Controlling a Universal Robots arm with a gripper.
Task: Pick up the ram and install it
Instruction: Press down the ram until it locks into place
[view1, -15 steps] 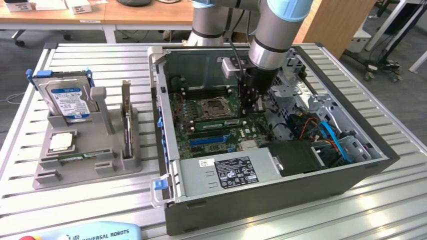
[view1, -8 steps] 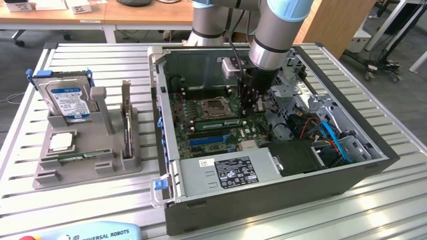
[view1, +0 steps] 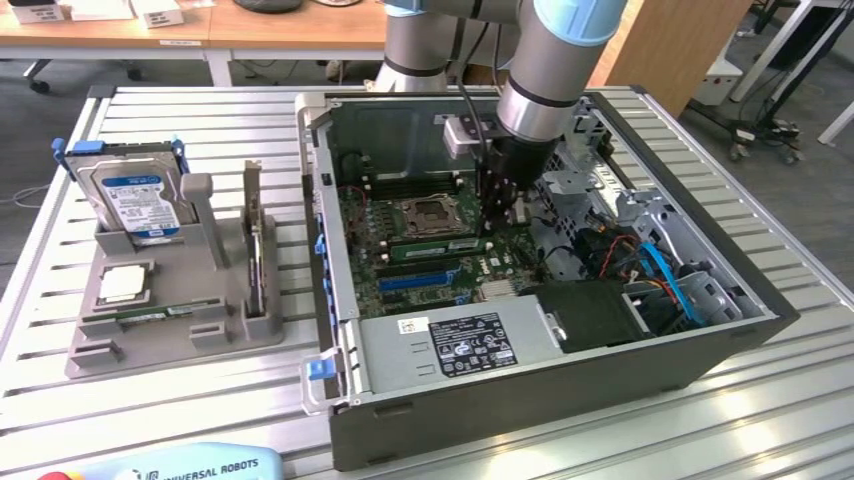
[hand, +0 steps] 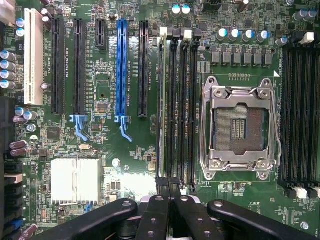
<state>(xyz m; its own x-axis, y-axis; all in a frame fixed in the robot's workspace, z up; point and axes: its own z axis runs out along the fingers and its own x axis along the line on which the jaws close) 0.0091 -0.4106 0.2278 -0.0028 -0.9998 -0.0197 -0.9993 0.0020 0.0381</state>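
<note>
The ram (hand: 161, 100) shows edge-on as a thin pale-green stick standing in the outermost of the black memory slots (hand: 182, 105), beside the empty processor socket (hand: 238, 125). In the exterior view the ram (view1: 445, 243) lies low on the motherboard inside the open computer case (view1: 534, 380). My gripper (hand: 169, 184) is shut, its black fingertips pressed together right at one end of that stick, with nothing between them. Whether they touch the stick I cannot tell. In the exterior view the gripper (view1: 503, 205) reaches down into the case beside the socket.
A grey fixture (view1: 174, 330) at the exterior view's left holds a silver hard drive (view1: 131, 200), a small square chip (view1: 123, 284) and a green stick (view1: 144, 314). Blue and black expansion slots (hand: 122, 70), a heatsink (hand: 75, 181) and cables (view1: 661, 270) surround the work area.
</note>
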